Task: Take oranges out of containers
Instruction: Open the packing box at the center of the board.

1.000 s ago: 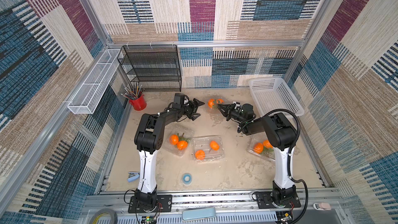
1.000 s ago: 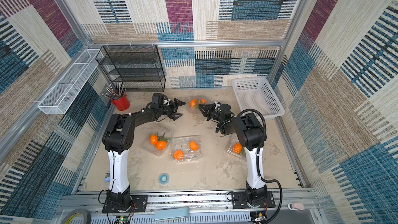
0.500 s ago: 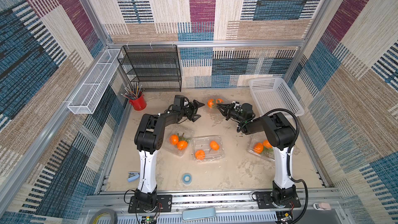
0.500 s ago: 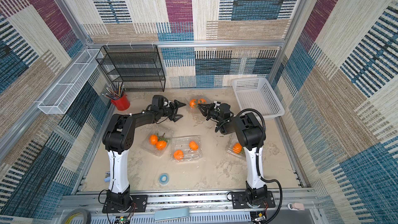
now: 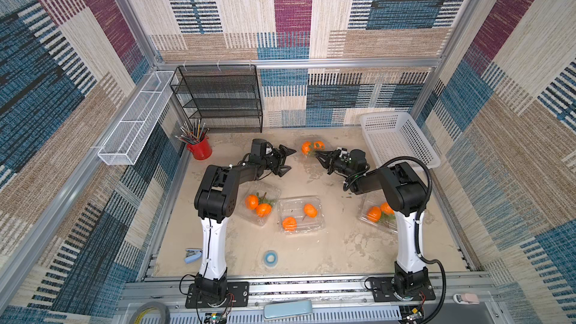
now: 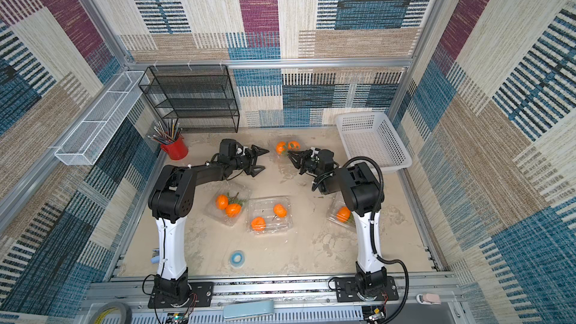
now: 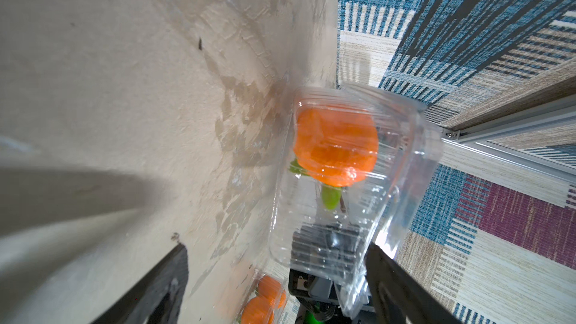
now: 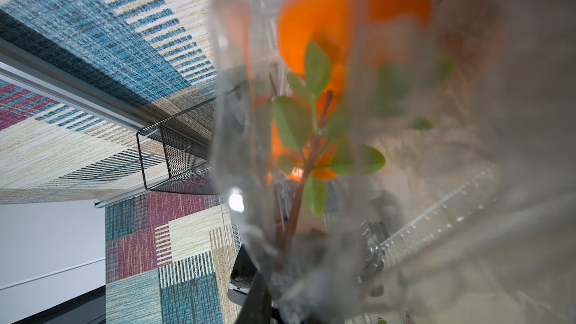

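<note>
Nothing has moved: right fingers pinch the far container, left fingers spread empty.

From where I stand, the far container is clear plastic, so faint in both top views that its outline is lost against the sandy floor. The right gripper meets it, but it is too small to tell whether the jaws pinch the plastic. Its wrist view is mostly a milky blur: smeared oranges, one cut by the edge, and a dark sliver of one finger. The left gripper has both fingers cropped at the edge of its wrist view. The right arm's elbow hides part of the right-hand container. The stapler sits half behind the left arm.
</note>
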`<move>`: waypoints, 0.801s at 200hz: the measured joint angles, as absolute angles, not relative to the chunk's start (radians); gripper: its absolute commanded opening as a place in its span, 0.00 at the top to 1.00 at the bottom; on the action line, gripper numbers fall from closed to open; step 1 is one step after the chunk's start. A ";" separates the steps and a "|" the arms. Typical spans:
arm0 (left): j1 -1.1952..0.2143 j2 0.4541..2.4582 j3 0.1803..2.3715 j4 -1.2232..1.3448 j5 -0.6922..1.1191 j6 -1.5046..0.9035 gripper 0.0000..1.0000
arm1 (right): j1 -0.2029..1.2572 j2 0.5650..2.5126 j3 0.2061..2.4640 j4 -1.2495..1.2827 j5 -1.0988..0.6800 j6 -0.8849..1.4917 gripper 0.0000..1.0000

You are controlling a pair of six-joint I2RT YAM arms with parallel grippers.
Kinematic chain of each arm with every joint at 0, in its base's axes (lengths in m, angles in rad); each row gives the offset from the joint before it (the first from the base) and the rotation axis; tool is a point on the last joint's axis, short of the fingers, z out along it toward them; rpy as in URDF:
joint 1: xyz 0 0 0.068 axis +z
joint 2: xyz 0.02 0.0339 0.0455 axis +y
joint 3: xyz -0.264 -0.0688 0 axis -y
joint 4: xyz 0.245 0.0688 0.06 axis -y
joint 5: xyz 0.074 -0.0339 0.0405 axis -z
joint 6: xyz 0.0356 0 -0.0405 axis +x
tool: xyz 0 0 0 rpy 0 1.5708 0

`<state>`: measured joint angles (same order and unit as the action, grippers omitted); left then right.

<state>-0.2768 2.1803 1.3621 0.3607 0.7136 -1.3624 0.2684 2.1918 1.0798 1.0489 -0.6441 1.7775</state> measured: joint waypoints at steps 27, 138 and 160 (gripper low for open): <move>-0.277 2.182 1.362 0.371 0.714 -1.369 0.11 | 0.269 2.191 1.080 1.043 -0.644 1.775 0.82; -0.286 2.194 1.369 0.389 0.712 -1.385 0.11 | 0.292 2.175 1.068 1.040 -0.636 1.774 0.82; -0.286 2.194 1.367 0.392 0.713 -1.387 0.11 | 0.294 2.175 1.065 1.042 -0.633 1.774 0.82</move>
